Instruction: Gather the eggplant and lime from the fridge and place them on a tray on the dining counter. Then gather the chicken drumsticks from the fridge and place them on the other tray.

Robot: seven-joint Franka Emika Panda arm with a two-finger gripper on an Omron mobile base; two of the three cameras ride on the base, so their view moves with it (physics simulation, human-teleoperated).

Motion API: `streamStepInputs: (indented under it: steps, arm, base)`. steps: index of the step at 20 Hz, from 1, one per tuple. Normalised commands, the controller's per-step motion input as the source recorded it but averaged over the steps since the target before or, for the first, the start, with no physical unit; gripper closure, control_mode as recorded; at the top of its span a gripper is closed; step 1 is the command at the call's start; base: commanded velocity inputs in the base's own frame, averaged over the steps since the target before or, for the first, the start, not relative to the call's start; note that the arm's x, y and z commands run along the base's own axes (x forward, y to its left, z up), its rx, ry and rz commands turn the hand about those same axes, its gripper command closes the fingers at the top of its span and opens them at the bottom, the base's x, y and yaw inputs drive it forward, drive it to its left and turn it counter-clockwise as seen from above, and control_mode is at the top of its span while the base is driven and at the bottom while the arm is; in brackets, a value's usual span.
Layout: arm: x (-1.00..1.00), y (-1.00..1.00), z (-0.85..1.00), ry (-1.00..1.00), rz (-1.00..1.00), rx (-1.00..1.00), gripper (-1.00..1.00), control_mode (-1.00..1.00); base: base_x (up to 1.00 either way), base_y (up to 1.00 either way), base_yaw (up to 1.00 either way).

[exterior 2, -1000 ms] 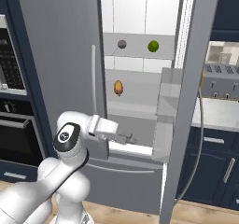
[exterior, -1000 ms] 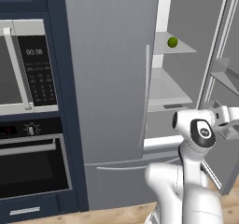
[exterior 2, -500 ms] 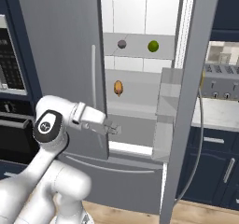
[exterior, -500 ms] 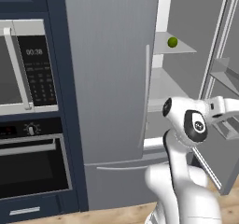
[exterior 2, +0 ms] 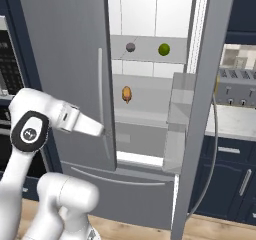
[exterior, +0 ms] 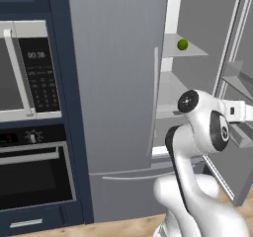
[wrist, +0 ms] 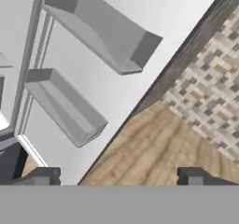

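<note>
On an upper shelf of the open fridge lies the green lime (exterior: 182, 44) (exterior 2: 164, 49). To its left in the right base view sits the small dark eggplant (exterior 2: 130, 47). One shelf lower lies a brown chicken drumstick (exterior 2: 126, 94). My white forearm (exterior 2: 80, 124) reaches across the closed left door toward the fridge opening, well below these shelves. In the hand view my gripper (wrist: 119, 176) is open with nothing between its fingertips (wrist: 46, 175). It looks at the open door's inner bins (wrist: 102, 36) and the wooden floor (wrist: 149, 148). The trays and dining counter are out of view.
The fridge's left door (exterior: 113, 83) is closed and its right door (exterior 2: 200, 109) stands open, with bins on its inner side. A microwave (exterior: 29, 73) and an oven (exterior: 34, 177) are built in to the left. A toaster (exterior 2: 235, 86) sits on the counter to the right.
My arm has swung and straightened, with the elbow shifting sideways and the forearm moving away from the fridge opening. The food on the shelves has not moved. The gripper stays open.
</note>
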Motion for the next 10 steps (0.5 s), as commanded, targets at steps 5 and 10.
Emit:
streamStepInputs:
  steps: [5,10]
  arm:
    - [-0.01,0.28,0.13,-0.03,0.4,0.26,-1.0,-1.0]
    - [-0.04,0.35,0.0,-0.11,0.36,0.19,-1.0,-1.0]
  base:
    - [0.0,0.0,0.0]
    - [0.0,0.0,0.0]
